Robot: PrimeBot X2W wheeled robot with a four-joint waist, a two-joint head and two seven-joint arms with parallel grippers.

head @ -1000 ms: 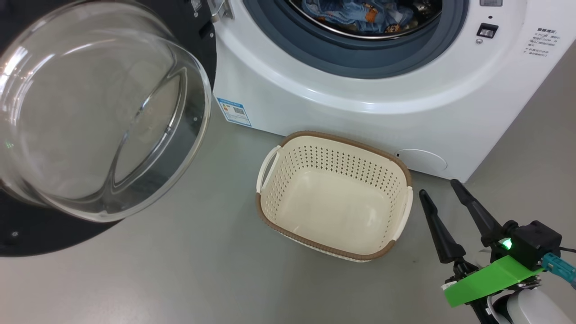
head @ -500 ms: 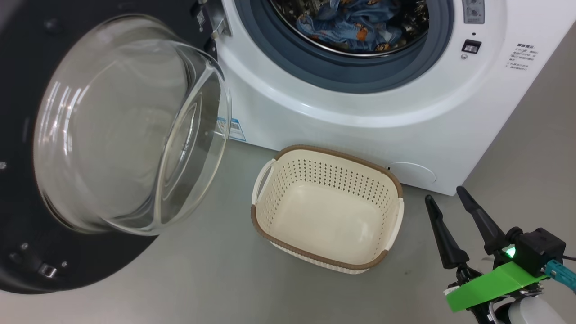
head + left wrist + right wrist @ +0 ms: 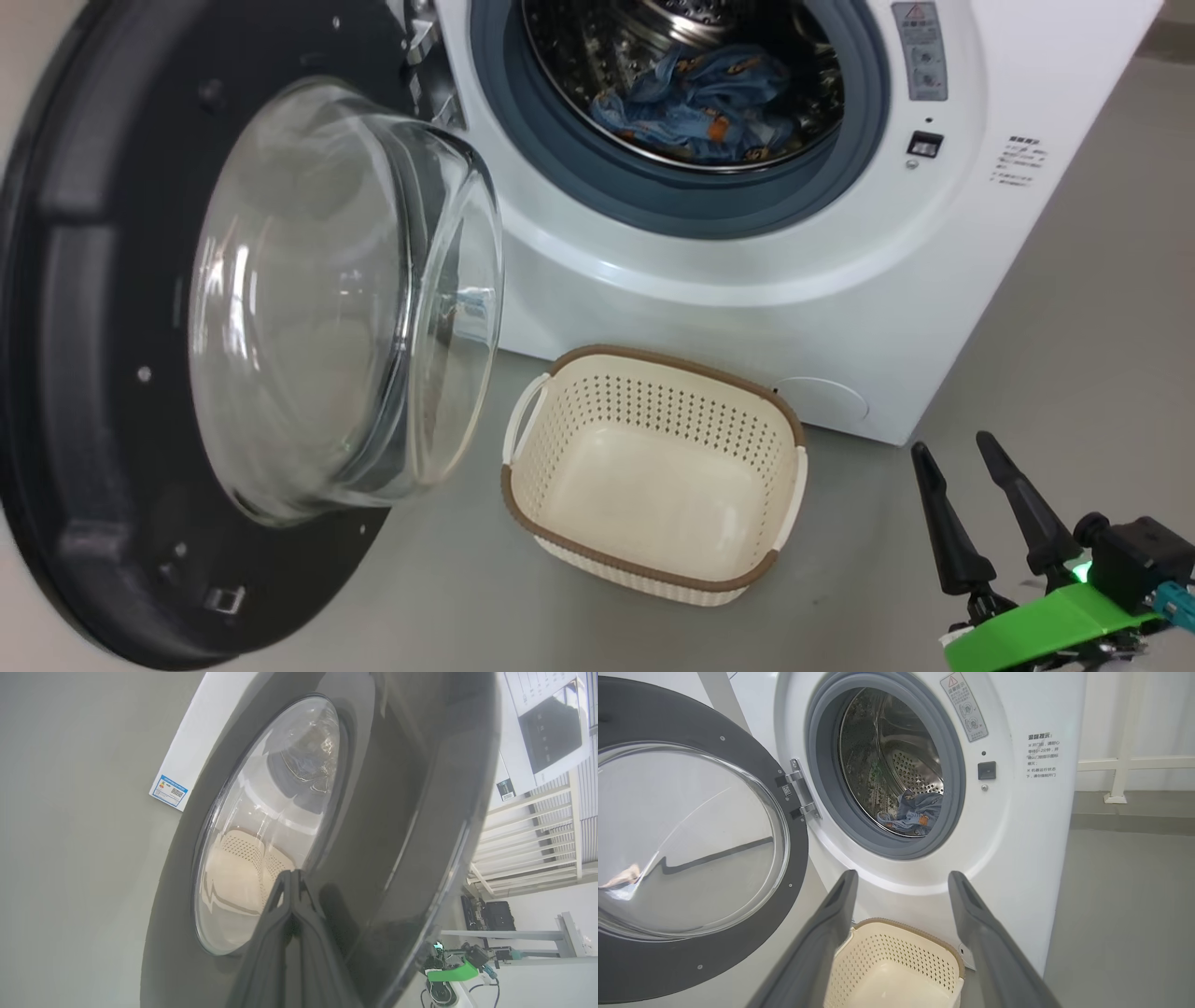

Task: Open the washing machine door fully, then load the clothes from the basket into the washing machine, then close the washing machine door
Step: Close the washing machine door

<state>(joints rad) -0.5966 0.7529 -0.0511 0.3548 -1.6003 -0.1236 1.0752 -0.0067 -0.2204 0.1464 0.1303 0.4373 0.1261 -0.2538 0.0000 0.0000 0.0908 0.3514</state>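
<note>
**Door open, basket empty, clothes in the drum**

In the head view the washing machine door point(image 3: 93, 373) stands swung open at the left. The clothes point(image 3: 695, 107) lie in the drum point(image 3: 583, 56) of the washing machine point(image 3: 747, 289) at the top. The basket point(image 3: 674, 363) sits empty at lower centre. The right gripper point(image 3: 952, 444), at lower right, is spread wide and holds nothing. In the left wrist view the left gripper point(image 3: 292, 873) is pressed closed and empty, before the door's outer face.

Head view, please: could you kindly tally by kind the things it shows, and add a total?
washing machine: 1
washing machine door: 1
basket: 1
clothes, counted as one tangled heap, single pieces not tellable: 1
right gripper: 1
Total: 5
</note>
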